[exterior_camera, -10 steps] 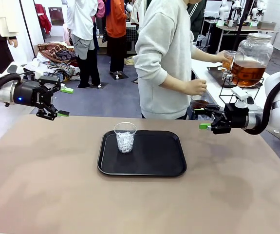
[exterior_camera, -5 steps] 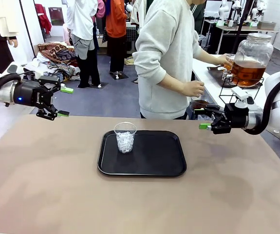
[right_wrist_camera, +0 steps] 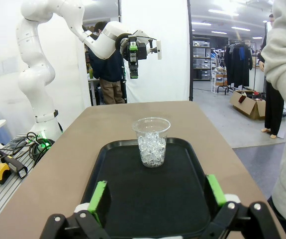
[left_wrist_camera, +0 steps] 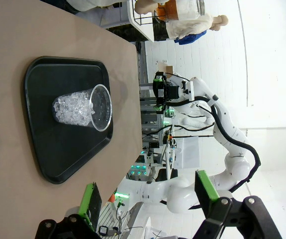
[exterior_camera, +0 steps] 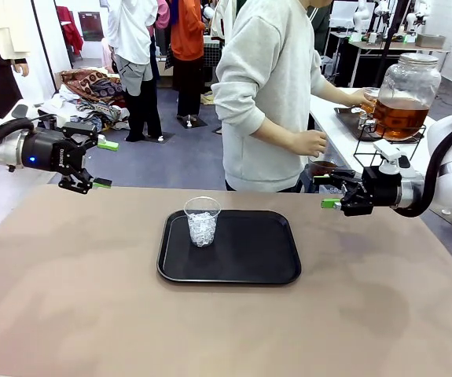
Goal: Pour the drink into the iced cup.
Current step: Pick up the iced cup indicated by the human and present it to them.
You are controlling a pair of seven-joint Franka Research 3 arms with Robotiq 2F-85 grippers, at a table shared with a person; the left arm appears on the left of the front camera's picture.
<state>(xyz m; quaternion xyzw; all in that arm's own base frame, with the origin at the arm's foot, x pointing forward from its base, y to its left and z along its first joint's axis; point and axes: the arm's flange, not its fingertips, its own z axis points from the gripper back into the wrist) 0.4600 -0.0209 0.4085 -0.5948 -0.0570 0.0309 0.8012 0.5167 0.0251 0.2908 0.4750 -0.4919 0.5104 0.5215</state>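
L tool [exterior_camera: 105,164] spread wide, empty | R tool [exterior_camera: 325,190] spread wide, empty | iced cup [exterior_camera: 202,221] upright on tray [exterior_camera: 273,267]

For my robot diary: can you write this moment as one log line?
left gripper: open, empty | right gripper: open, empty | iced cup: upright on tray, ice only

I can make out no readable text, label, brand, number or sign on anything in my feeds except the brand name ROBOTIQ on my left gripper.
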